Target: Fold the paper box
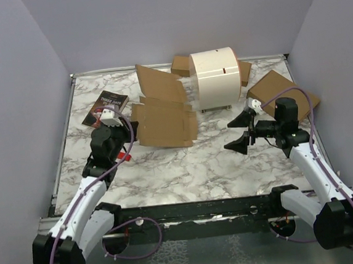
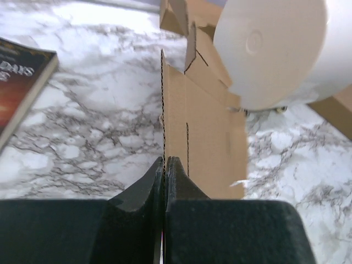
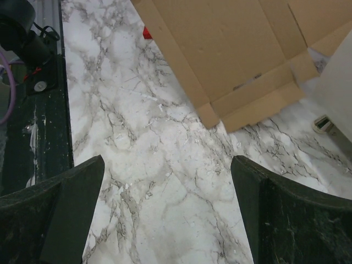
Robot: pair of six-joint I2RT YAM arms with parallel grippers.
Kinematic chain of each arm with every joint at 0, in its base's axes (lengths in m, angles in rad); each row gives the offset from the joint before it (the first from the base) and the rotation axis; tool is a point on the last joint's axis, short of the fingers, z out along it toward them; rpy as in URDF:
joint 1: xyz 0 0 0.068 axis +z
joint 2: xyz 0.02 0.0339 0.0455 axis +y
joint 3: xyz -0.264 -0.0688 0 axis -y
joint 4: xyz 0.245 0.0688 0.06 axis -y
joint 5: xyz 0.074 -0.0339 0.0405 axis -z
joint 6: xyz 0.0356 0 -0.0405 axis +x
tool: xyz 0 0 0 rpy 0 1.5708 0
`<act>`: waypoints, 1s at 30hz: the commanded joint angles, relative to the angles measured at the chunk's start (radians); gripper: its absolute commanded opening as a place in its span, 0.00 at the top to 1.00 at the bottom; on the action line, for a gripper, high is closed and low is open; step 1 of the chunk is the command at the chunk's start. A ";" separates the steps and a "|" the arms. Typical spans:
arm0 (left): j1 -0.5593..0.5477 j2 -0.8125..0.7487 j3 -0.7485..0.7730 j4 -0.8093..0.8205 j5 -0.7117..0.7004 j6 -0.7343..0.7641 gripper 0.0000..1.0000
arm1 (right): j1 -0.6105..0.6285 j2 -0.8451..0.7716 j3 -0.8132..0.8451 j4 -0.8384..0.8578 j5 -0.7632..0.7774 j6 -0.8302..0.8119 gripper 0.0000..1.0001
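White capitals reading "THREE DAYS" run across the dark cover of the book (image 1: 105, 107) lying on the marble tabletop, seen from the overhead camera; a smaller line beneath the title is too small to make out. From the left wrist camera only the word "DAYS" shows at the frame's edge. A red mark on the white roll (image 1: 216, 76) cannot be read.

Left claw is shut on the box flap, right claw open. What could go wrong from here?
The left claw grips the paper box only by a thin flap edge, so it could slip off or crease.
The right claw hangs open off the cardboard, so the whole box may drag rather than fold.
The white roll sits close behind, and a swinging flap might hit it.
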 commanded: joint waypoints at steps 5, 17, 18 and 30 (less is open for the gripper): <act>-0.004 -0.222 0.215 -0.302 0.012 0.130 1.00 | -0.008 0.001 0.083 -0.108 -0.132 -0.070 0.01; -0.004 -0.325 0.292 -0.320 0.411 0.242 1.00 | -0.009 0.261 0.696 -0.641 -0.177 -0.198 0.01; -0.005 -0.331 0.290 -0.312 0.440 0.241 1.00 | -0.010 0.276 0.738 -0.655 -0.174 -0.191 0.01; -0.004 -0.306 0.240 -0.071 0.819 0.149 1.00 | -0.053 0.311 0.947 -0.624 -0.101 -0.119 0.01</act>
